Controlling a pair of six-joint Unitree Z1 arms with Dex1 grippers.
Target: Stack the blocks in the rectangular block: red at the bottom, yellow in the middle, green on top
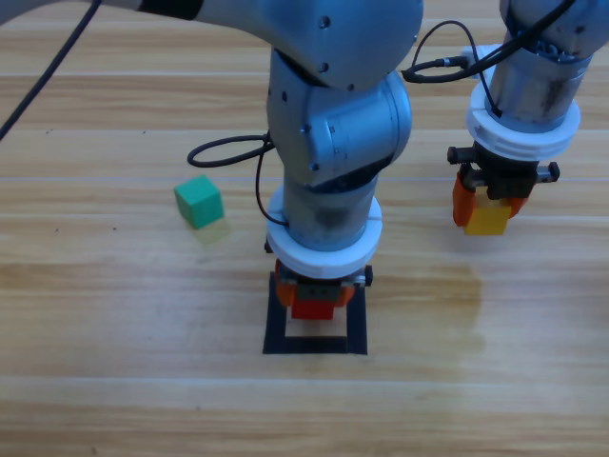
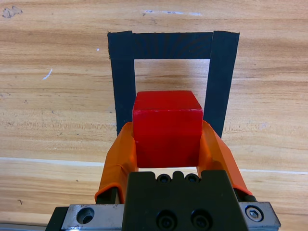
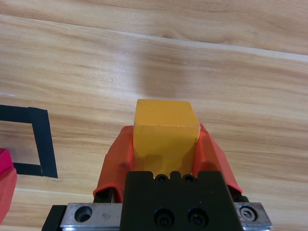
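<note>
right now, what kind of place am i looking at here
Most likely a robotics lab bench set up for a stacking exercise: a wooden table with a black tape square marked on it, coloured cubes such as the green cube, and two grey arms, each holding a cube in its orange jaws.

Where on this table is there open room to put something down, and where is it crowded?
Bare wood runs along the near edge below the black tape square, and between the green cube and that square. The square is crowded: the left gripper holds the red cube over it. The right gripper holds the yellow cube to its right.
</note>
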